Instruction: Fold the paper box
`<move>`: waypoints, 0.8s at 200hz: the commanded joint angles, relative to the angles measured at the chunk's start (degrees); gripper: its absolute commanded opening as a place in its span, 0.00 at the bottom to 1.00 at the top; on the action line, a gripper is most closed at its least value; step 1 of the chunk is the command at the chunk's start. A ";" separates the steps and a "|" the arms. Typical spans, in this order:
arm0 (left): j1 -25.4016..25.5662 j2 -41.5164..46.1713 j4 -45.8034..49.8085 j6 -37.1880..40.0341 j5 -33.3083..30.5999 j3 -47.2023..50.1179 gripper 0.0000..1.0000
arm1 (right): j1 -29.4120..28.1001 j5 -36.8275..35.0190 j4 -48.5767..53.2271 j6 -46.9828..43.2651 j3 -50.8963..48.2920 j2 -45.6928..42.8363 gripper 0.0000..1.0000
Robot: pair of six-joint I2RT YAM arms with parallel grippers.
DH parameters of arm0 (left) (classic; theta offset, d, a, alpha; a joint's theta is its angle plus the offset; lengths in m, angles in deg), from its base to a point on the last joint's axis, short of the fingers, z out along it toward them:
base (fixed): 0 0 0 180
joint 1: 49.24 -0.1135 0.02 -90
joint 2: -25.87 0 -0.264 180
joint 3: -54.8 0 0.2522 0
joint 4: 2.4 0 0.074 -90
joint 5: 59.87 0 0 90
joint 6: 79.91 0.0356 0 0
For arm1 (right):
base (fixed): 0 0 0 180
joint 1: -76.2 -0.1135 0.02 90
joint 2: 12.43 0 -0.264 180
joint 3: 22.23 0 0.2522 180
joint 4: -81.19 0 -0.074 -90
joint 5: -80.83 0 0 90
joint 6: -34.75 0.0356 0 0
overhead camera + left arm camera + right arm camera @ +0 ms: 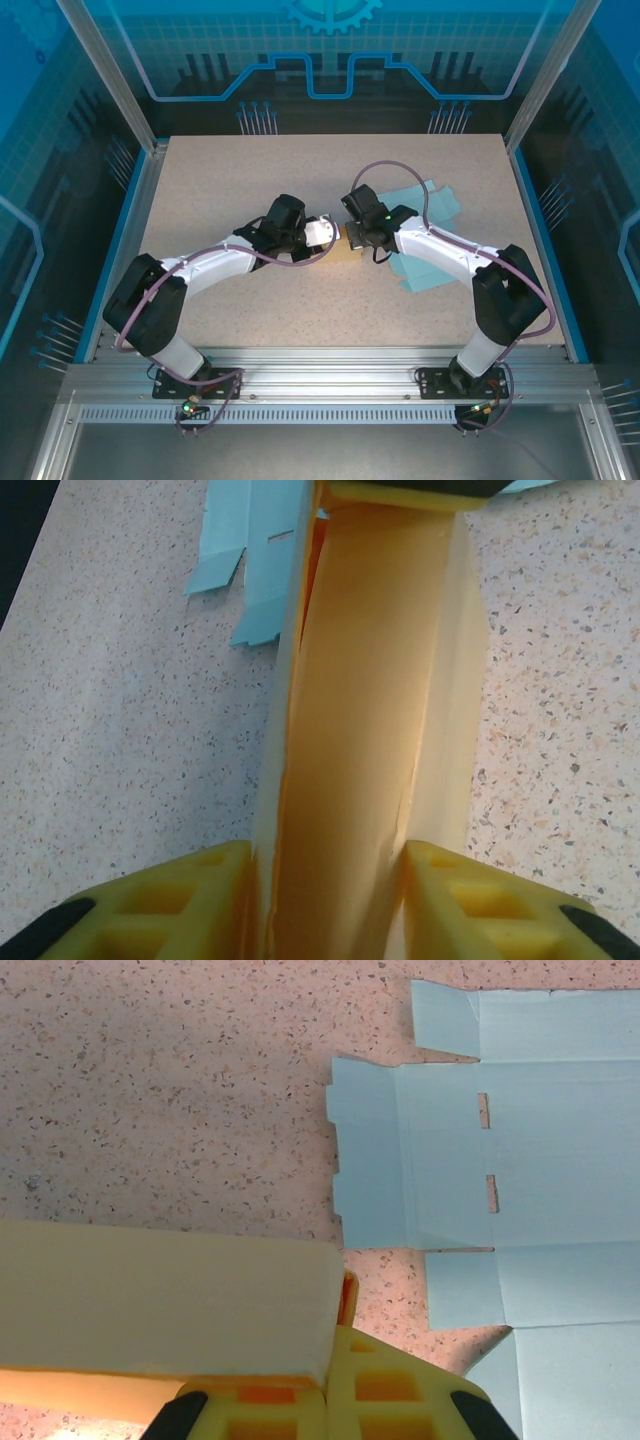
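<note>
- The paper box is seen in the left wrist view, running up the middle of the frame, with its near end between the yellow fingers of the left gripper.
- Both side walls of the box are met by those fingers, so the box is gripped by the left gripper across its width.
- At the top edge of that view, the far end of the box is capped by a yellow finger of the right gripper.
- In the right wrist view the box lies at lower left, and the right gripper is clamped tight on its end, with an orange sliver of wall caught at the fingertips.
- From above, the box is placed at the centre of the table, between the two grippers.
- There only a tan sliver is shown; the rest is covered by the gripper heads.
- The near end is cut off by the bottom edge in the left wrist view, and the left end by the frame edge in the right wrist view.
- Whether the end flaps are tucked cannot be made out.
- The long axis is laid left to right from above, from gripper to gripper.
- A flat blue blank is spread at the right, apart from the box.
</note>
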 commanded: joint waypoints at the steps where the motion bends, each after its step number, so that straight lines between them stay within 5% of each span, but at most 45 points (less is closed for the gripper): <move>1: 0.53 -1.19 2.32 -0.64 -0.81 -1.84 0.37 | -1.23 4.31 2.67 0.79 -0.76 -0.85 0.05; 85: 0.72 -2.10 3.93 -0.77 -1.69 -2.29 0.37 | 0.11 7.68 2.93 0.97 -1.44 -6.48 0.41; 130: 0.84 -2.00 4.15 -0.95 -1.85 -2.06 0.38 | 3.12 8.84 3.51 3.03 -2.32 -10.08 0.44; 160: 0.86 -1.99 4.18 -0.86 -2.06 -1.82 0.38 | 7.69 15.61 1.57 4.52 -1.61 -10.40 0.46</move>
